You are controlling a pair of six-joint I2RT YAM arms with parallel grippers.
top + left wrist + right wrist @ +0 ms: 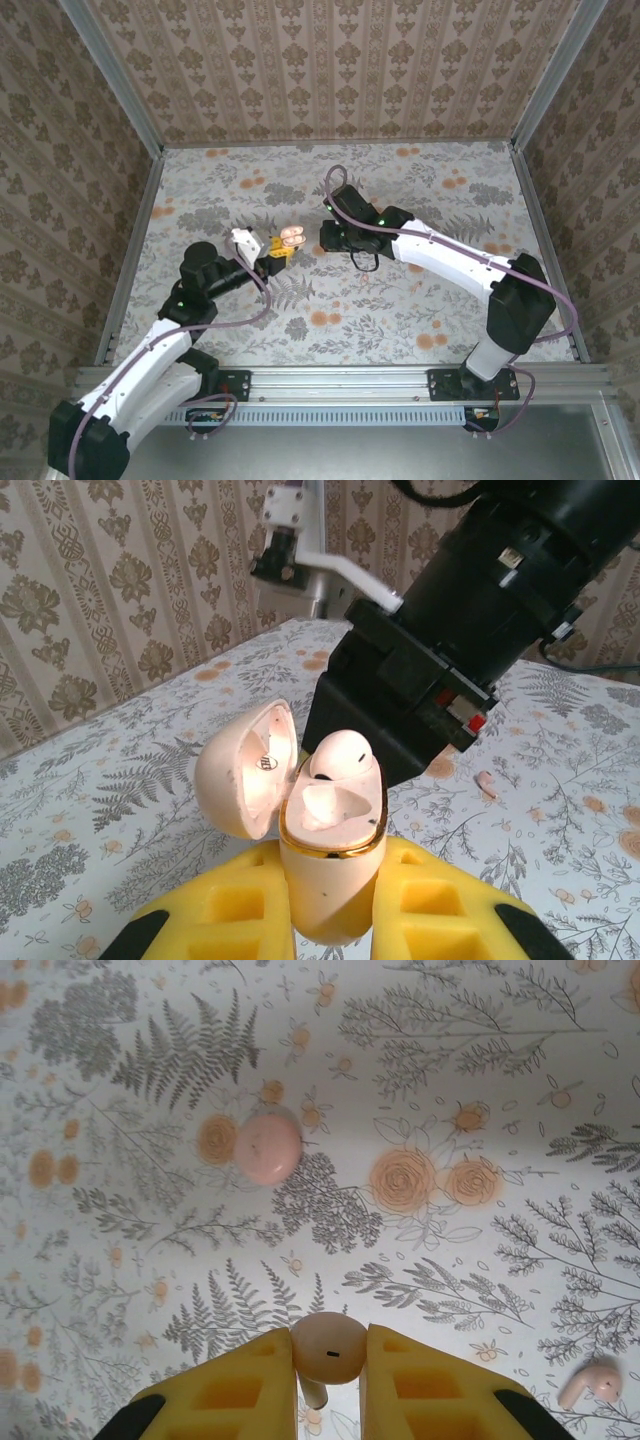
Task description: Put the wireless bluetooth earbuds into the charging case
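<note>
Your left gripper (333,915) has its yellow foam fingers (235,910) pinching the base of the pale pink, gold-rimmed charging case (325,880). The case stands upright with its lid swung open and a white earbud (340,755) seated inside. Your right gripper (328,1385) clamps a pale pink earbud (328,1348). A loose earbud (590,1382) lies on the floral table (450,1080).

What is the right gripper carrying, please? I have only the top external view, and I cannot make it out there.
Observer: In the right wrist view, the right gripper is shut on an earbud.
Operator: Thank you. Does the case hold one already?
Observer: Yes, the left wrist view shows a second earbud sitting in the open charging case.
Operator: Are any others lying about?
Observer: A loose earbud lies on the table, apart from the right gripper.
</note>
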